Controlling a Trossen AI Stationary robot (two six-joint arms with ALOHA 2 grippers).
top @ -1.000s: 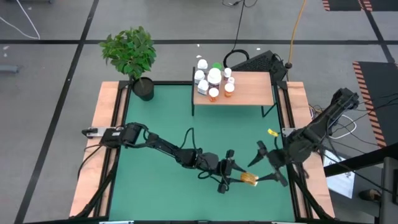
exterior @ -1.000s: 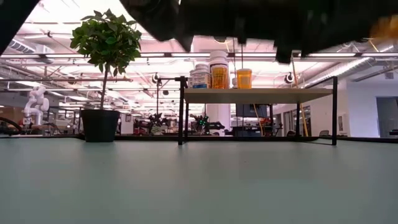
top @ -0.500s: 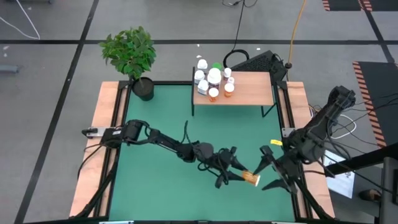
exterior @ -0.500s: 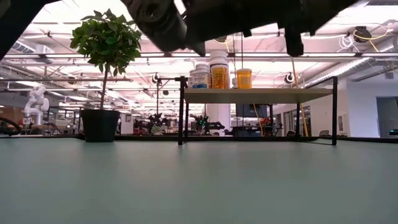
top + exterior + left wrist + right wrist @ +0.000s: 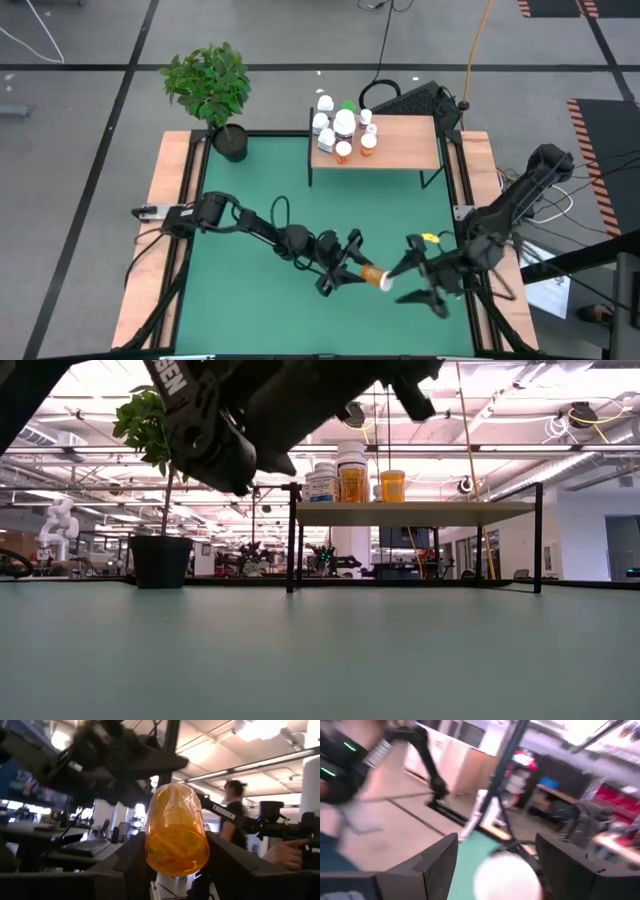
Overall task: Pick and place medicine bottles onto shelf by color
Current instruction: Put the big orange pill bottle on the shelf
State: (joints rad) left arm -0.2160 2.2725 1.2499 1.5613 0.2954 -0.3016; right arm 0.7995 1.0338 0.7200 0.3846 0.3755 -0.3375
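Left gripper (image 5: 352,272): pinched on amber bottle (image 5: 375,277), raised over mat (image 5: 250,200).
Right gripper (image 5: 415,283): fingers spread beside its cap.

One camera looks straight down on the whole worktop (image 5: 250,200). Another sits at mat level, facing the shelf (image 5: 410,513), which both share. Each wrist camera looks closely past its own fingers into the room.
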